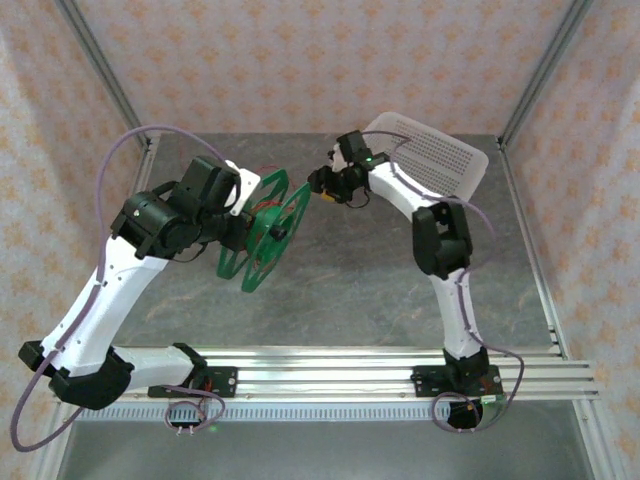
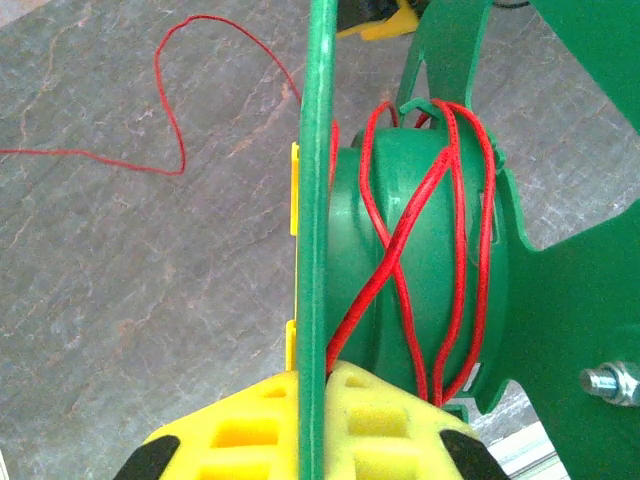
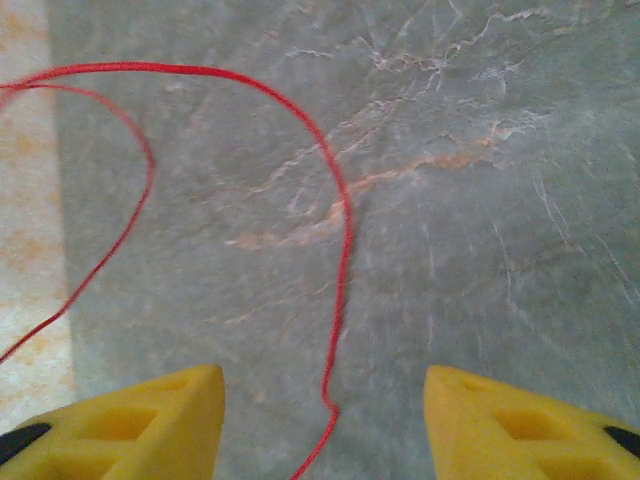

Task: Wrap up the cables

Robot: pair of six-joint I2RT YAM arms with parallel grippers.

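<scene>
Left claw [image 2: 316, 425] clamps the green spool [image 2: 570, 300] steady (for winding); right claw [image 3: 325, 425] gapes wide, red cable [image 3: 343, 230] loose between.

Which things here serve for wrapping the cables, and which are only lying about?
For the job: red cable, green spool, left claw shut on its flange, open right claw.
Lying about: white perforated basket, far right.

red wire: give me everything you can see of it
Very thin, glossy red wire, flexible. A few loose, crossing turns lie on the green spool hub; the rest trails slack in curves over the grey table. In the right wrist view a strand runs between the open yellow fingers, untouched by them.
</scene>
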